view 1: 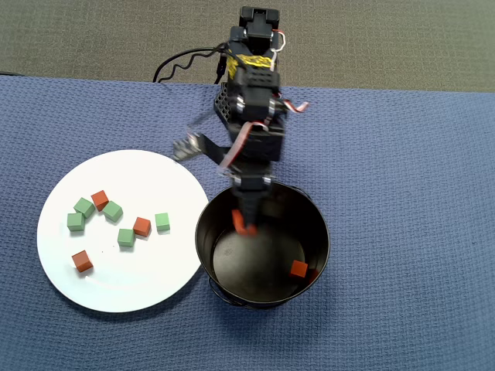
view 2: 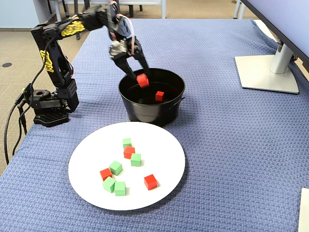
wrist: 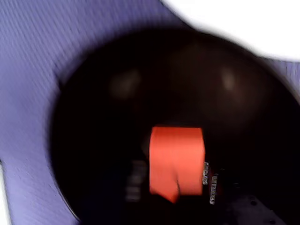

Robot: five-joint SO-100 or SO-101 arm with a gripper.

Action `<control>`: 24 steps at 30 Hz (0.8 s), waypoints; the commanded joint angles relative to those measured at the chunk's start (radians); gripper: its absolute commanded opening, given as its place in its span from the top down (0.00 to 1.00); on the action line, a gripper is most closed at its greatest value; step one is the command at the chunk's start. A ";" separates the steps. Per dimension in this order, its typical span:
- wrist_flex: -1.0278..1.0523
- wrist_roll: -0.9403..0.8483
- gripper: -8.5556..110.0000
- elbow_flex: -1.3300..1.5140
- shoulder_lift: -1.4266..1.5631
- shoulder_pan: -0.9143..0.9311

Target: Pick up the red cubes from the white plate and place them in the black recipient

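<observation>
Because it must drop inside, my end effector (view 2: 142,77) grips one red cube (view 2: 143,80) above the black recipient (view 2: 150,110). Another red cube (view 2: 159,95) lies within, three wait on the white plate (view 2: 164,183)

Overhead view: straight down, arm base at frame top. Fixed view: oblique, farther off, arm upper left. Wrist view: close above the black recipient (wrist: 117,93). All share it.

Looks like an office. Grey carpet floor (view 1: 116,35) beyond the blue cloth-covered table (view 2: 217,145), plus a monitor stand (view 2: 268,72) and chair legs (view 2: 161,7) at the far edge.
</observation>
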 commanded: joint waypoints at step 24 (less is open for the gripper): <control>-0.094 -0.402 0.69 -0.242 -0.411 0.666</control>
